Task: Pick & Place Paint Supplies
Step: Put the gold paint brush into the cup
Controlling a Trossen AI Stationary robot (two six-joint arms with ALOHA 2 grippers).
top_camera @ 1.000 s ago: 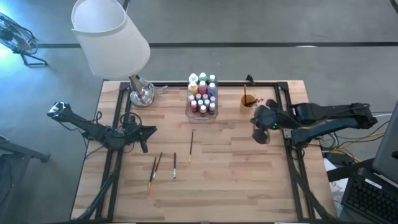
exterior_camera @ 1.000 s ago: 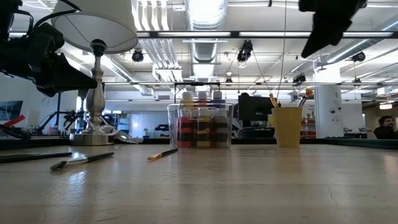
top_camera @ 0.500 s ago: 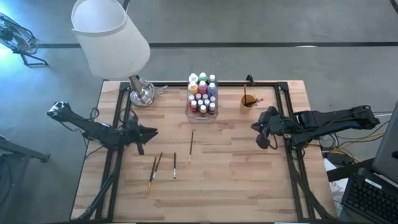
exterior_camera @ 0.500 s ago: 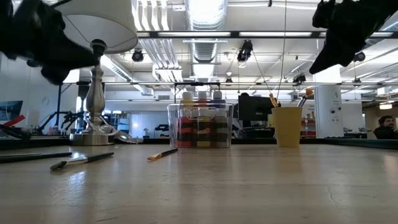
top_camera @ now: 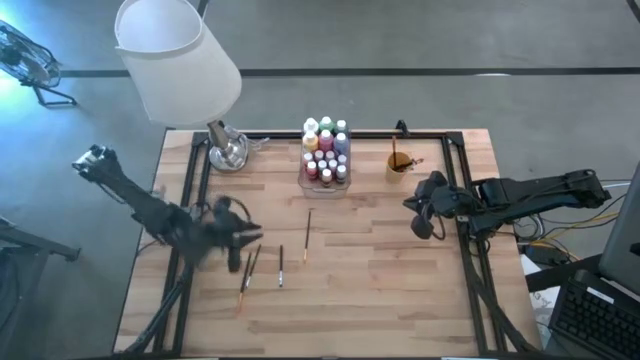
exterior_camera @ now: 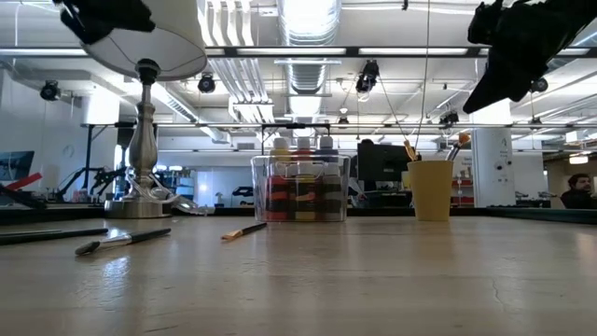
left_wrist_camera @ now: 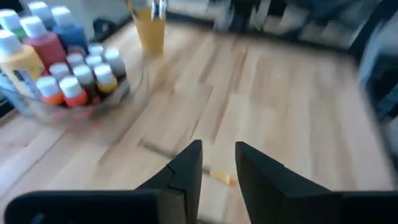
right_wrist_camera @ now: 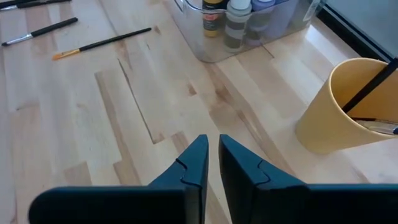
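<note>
Paint bottles (top_camera: pixel 325 150) with white caps stand packed in a clear plastic box at the table's far middle, also seen in the low view (exterior_camera: pixel 300 191). Four thin brushes lie flat on the wood: one (top_camera: pixel 307 235) near the centre, three others (top_camera: pixel 281 265) (top_camera: pixel 248 268) closer to the near-left. My left gripper (top_camera: pixel 250 238) hovers just left of those brushes with its fingers a little apart (left_wrist_camera: pixel 217 149). My right gripper (top_camera: pixel 421 222) hangs in the air near the orange cup (top_camera: pixel 400 160), shut (right_wrist_camera: pixel 213 142) and holding nothing.
A lamp with a white shade (top_camera: pixel 180 60) stands on its metal base (top_camera: pixel 228 150) at the far-left corner. The orange cup (right_wrist_camera: pixel 348 106) holds a few brushes. Bare wood lies between the box and the near edge (top_camera: pixel 360 300). A dark frame runs along the table's sides (top_camera: pixel 470 260).
My left gripper has swung from the left side toward the near edge and rightward, ending beside the three near-left brushes. My right gripper drew slightly back toward the near edge early on, then held still. The bottles and brushes have not moved.
</note>
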